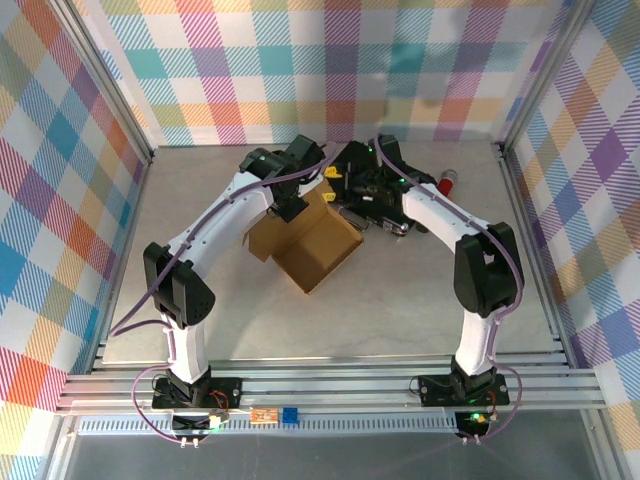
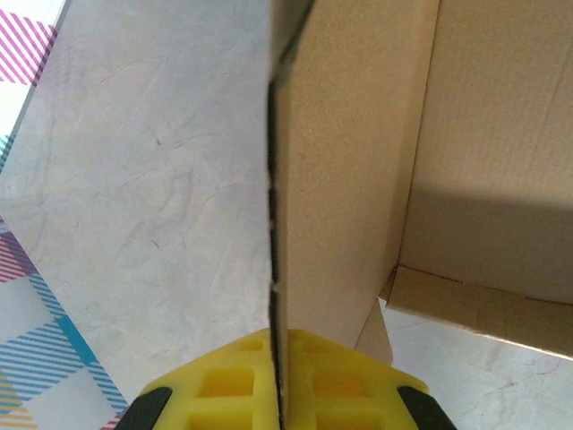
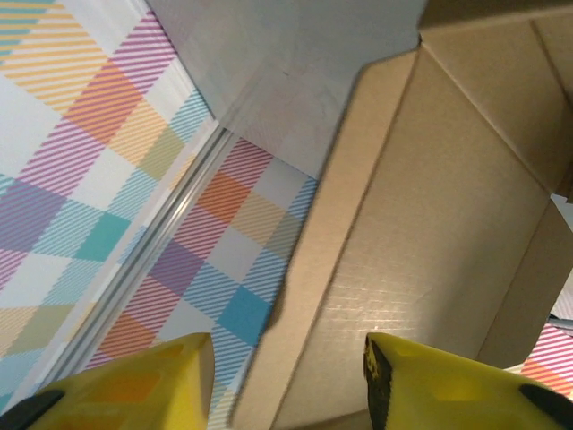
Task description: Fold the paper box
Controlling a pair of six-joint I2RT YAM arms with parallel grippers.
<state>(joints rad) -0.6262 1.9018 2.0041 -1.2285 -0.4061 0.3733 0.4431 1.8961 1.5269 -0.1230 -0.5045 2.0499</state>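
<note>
The paper box (image 1: 316, 243) is plain brown cardboard, partly raised into shape, held in the air over mid-table by my left gripper, between both arms. My left gripper (image 1: 297, 207) sits at the box's back left corner; in the left wrist view its yellow fingers (image 2: 224, 385) are pressed together on a thin upright cardboard panel (image 2: 331, 170), edge-on between them. My right gripper (image 1: 345, 192) is at the box's back right edge. In the right wrist view its yellow fingers (image 3: 143, 390) stand apart, with a cardboard flap (image 3: 358, 269) of the paper box (image 3: 448, 224) lying between and beyond them, not pinched.
A black object with metal parts (image 1: 375, 190) lies behind the box under the right arm. A small red and dark item (image 1: 447, 182) lies at the back right. Plaid walls and aluminium rails (image 1: 130, 190) enclose the grey table (image 1: 400, 310).
</note>
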